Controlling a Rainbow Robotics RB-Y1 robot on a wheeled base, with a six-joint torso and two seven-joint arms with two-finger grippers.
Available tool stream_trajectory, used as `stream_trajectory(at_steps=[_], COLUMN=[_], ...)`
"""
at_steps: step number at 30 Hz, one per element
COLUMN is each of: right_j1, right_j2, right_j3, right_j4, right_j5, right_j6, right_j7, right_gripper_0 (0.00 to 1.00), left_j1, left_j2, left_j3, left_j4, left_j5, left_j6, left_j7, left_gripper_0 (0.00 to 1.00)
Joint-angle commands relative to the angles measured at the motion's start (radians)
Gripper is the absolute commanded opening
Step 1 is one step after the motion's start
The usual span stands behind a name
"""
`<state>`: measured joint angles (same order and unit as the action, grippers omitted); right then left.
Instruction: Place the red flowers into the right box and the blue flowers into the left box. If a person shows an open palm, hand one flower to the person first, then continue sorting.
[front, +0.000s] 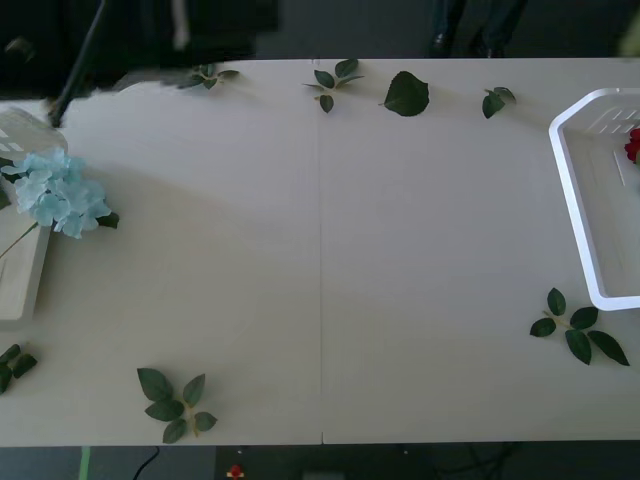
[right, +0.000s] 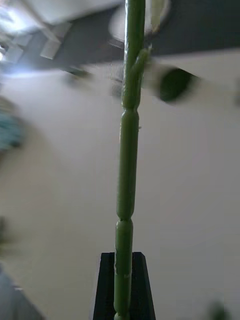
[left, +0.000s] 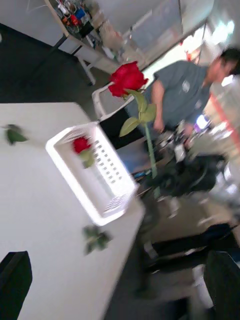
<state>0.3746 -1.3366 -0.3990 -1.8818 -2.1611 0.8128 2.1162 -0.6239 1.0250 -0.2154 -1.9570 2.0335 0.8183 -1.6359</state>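
right gripper (right: 122, 287) clamps a rose stem (right: 127, 165).
left gripper (left: 120, 285) spread wide; red rose (left: 127, 79) beyond the right box (left: 75, 182).

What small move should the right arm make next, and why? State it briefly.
Probably carry the stem over the right box and lower it before opening. The right gripper has its fingers shut on that green stem, apparently belonging to the red rose raised near the right box, which already holds one red bloom. The left gripper is open and moving.
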Motion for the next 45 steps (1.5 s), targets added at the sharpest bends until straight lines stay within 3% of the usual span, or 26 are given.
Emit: stream_trajectory(at_steps=[1, 8, 17, 24, 37, 40, 44, 45], right_j1=[0.176, 0.291, 0.196, 0.017, -0.548, -0.6, -0.603, -0.603], right_j2=[-0.138, -0.233, -0.266, -0.251, -0.153, -0.138, -0.133, -0.133], right_j3=[-0.032, -0.021, 0.106, 0.287, 0.813, 0.87, 0.876, 0.876], right_j4=[0.023, 0.092, 0.193, 0.265, 0.515, 0.547, 0.55, 0.55], right_j5=[0.029, 0.167, 0.389, 0.52, 0.601, 0.61, 0.619, 0.621], right_j6=[-0.116, -0.215, -0.236, -0.244, -0.244, -0.258, -0.274, -0.276], right_j7=[-0.032, -0.127, -0.324, -0.384, -0.371, -0.358, -0.341, -0.34], right_gripper_0=[0.0, 0.0, 0.0, 0.0, 0.0, 0.0, 0.0, 0.14], left_j1=[0.087, 0.127, 0.128, 0.127, 0.127, 0.127, 0.127, 0.127], left_j2=[0.133, 0.222, 0.305, 0.323, 0.322, 0.317, 0.317, 0.317], left_j3=[-0.022, -0.087, -0.199, -0.249, -0.332, -0.332, -0.332, -0.332], left_j4=[-0.017, 0.038, 0.15, 0.205, 0.217, 0.221, 0.221, 0.221], left_j5=[0.087, 0.099, 0.079, 0.056, 0.126, 0.126, 0.126, 0.126], left_j6=[-0.001, -0.011, -0.084, -0.108, -0.171, -0.169, -0.169, -0.169], left_j7=[-0.197, -0.576, -1.069, -1.069, -1.069, -1.069, -1.069, -1.069], left_gripper_0=[1.0, 1.0, 1.0, 1.0, 1.0, 1.0, 1.0, 1.0])
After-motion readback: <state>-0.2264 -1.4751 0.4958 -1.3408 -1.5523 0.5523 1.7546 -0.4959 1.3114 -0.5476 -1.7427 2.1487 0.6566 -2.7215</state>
